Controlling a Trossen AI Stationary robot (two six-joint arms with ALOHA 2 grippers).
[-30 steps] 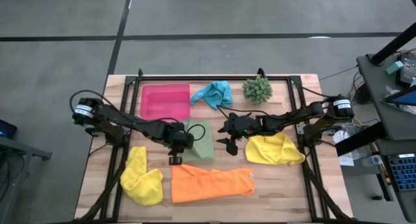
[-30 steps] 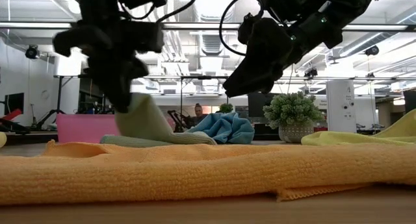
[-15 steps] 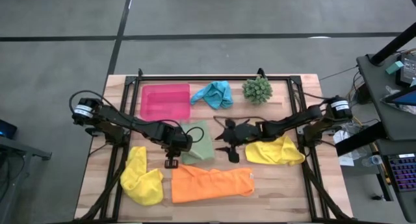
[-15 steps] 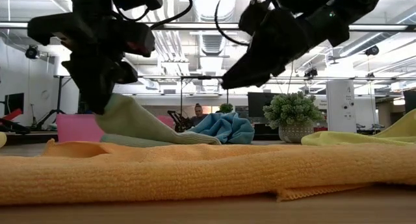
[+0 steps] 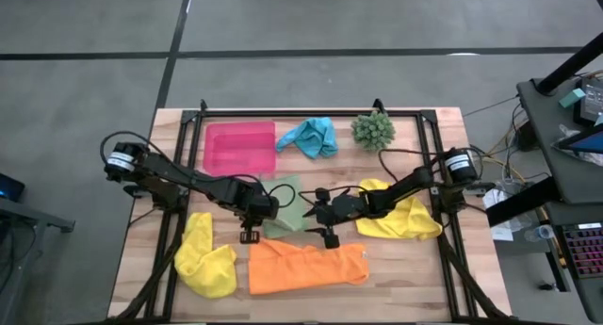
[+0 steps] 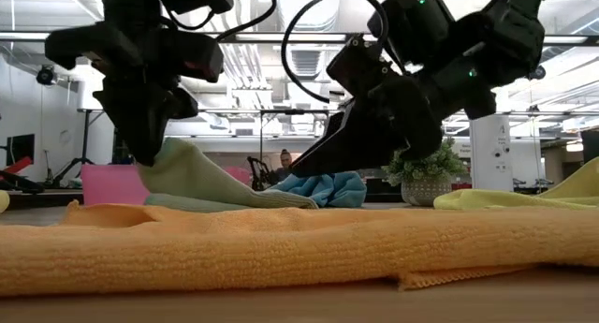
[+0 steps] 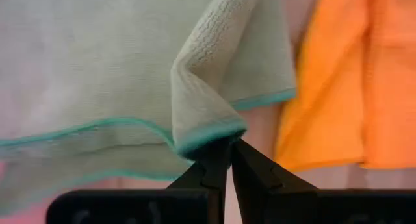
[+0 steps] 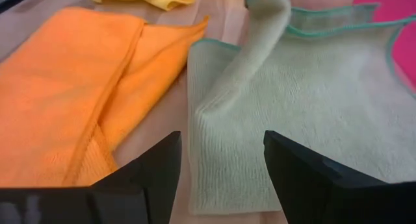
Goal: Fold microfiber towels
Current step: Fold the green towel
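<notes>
The left gripper (image 7: 227, 160) pinched a teal-edged corner of the soft light green microfiber towel (image 7: 117, 74), beside the orange microfiber towel (image 7: 351, 81).

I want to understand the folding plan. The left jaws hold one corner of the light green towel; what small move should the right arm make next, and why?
Probably lower the right gripper onto the near edge of the light green towel and close. Its jaws are open and that edge lies flat just ahead of them, while the left gripper is shut on a raised corner. A second pinch would let both arms lift the towel evenly.
</notes>
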